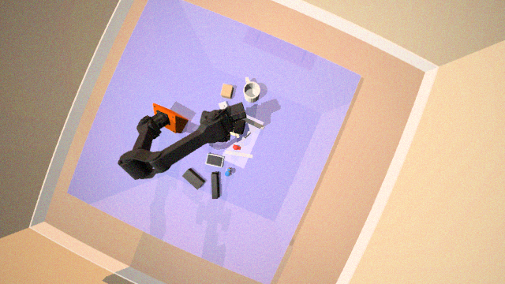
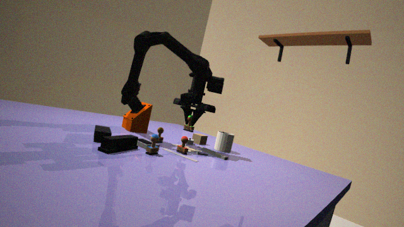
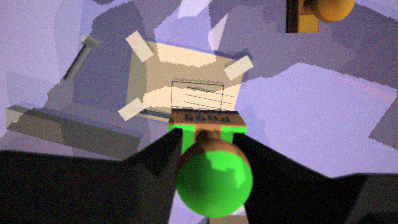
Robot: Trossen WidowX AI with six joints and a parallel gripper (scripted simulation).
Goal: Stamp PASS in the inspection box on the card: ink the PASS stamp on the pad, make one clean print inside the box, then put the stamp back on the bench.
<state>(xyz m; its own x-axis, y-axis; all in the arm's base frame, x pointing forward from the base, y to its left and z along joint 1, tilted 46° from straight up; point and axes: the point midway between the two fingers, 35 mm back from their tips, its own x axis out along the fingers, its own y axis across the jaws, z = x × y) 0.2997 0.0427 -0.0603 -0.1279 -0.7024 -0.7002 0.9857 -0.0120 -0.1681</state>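
My gripper [image 2: 189,122] [image 3: 207,138] is shut on the green-knobbed stamp [image 2: 189,127] [image 3: 214,182], held upright above the bench; dark lettering shows on its brown block in the wrist view. The pale card [image 1: 234,134] [image 3: 185,57] is taped at its corners and lies beyond the stamp in the wrist view. The inspection box [image 3: 172,94] is a thin outline on the card, just past the stamp's block, with several thin lines at it. Its near edge is close to or behind the block. The ink pad [image 1: 215,160] [image 2: 145,142] is dark in a pale frame.
A red stamp [image 1: 236,147] [image 2: 184,140], blue stamp [image 1: 228,172] [image 2: 154,137] and orange-knobbed stamp [image 2: 160,130] [image 3: 334,7] stand nearby. A grey bar [image 1: 254,123] [image 3: 75,132] and bolt [image 3: 80,57] flank the card. A mug [image 1: 252,91] [image 2: 224,142], tan block [image 1: 226,91] [image 2: 200,139] and two black blocks stand farther out.
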